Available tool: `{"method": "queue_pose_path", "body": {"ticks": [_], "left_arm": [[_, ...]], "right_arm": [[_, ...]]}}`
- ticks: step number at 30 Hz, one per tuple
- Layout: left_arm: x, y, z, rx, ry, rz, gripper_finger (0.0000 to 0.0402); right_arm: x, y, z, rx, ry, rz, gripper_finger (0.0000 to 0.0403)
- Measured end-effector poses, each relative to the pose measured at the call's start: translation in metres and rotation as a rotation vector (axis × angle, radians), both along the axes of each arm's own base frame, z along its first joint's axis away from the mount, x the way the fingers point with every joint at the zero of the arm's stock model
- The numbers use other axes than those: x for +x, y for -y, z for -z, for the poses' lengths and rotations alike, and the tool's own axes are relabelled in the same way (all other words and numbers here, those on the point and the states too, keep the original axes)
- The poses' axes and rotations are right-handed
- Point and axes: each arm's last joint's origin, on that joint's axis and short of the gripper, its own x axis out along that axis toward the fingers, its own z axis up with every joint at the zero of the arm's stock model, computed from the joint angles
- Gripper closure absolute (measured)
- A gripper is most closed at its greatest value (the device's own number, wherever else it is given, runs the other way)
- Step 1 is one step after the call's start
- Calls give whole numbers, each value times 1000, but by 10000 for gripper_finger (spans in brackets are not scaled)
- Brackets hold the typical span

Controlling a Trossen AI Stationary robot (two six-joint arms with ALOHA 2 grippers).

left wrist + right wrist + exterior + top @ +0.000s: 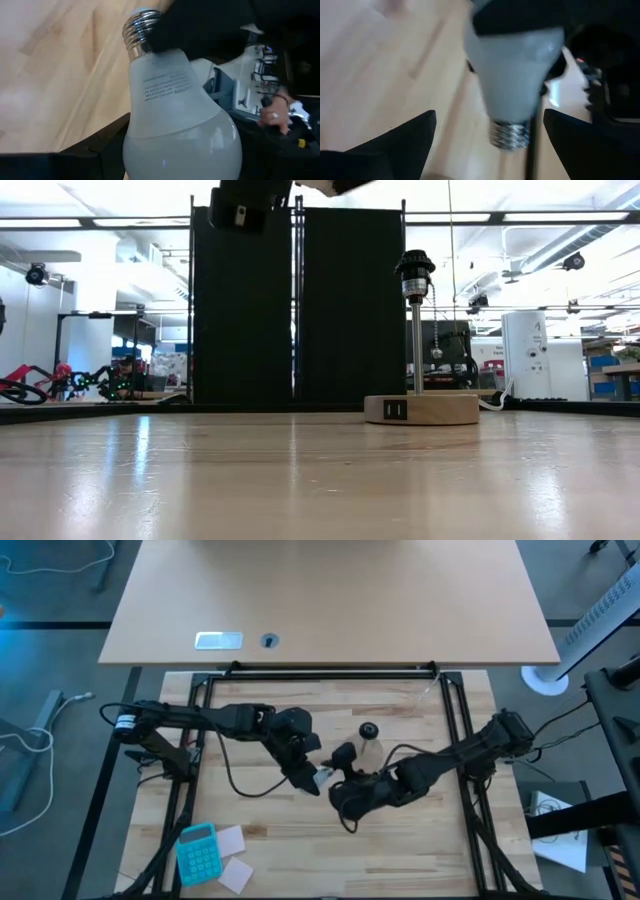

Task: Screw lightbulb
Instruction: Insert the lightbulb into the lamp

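Observation:
The lightbulb (175, 100) is white with a silver screw base (140, 30). It is lifted over the middle of the table, and my left gripper (318, 778) is shut on it. My right gripper (490, 114) is open and faces it from the right. Its fingers (405, 140) stand wide on either side of the screw base (510, 135) without touching. The wooden disc stand (420, 408) rests on the table just beyond. Its post carries the black socket (414, 265) and a pull chain. My left gripper holds the lightbulb by its round globe end (520, 50); the fingers themselves hardly show. It comes from the table's left, slanting down. The bulb is clear of the table and tilted, its screw base pointing away from the gripper toward my right gripper.
A teal calculator (197, 852) and two pale cards (232, 840) lie at the near left. Black frame rails (455, 730) border the wooden work surface. A tan table top (330, 600) lies beyond the far rail.

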Motion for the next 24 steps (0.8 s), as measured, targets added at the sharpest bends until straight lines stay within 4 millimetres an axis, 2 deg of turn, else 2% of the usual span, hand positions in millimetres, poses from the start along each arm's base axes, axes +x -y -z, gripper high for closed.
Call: {"method": "queue_pose_path", "body": {"ticks": [9, 18, 24], "left_arm": [[0, 1, 0, 0, 0, 2, 138], [0, 2, -1, -11, 8, 19, 138], [0, 2, -1, -3, 17, 27, 138]], "right_arm": [[-2, 1, -6, 55, 59, 50, 48], [0, 0, -3, 55, 52, 52, 137], [3, -1, 2, 50, 39, 51, 179]]}}
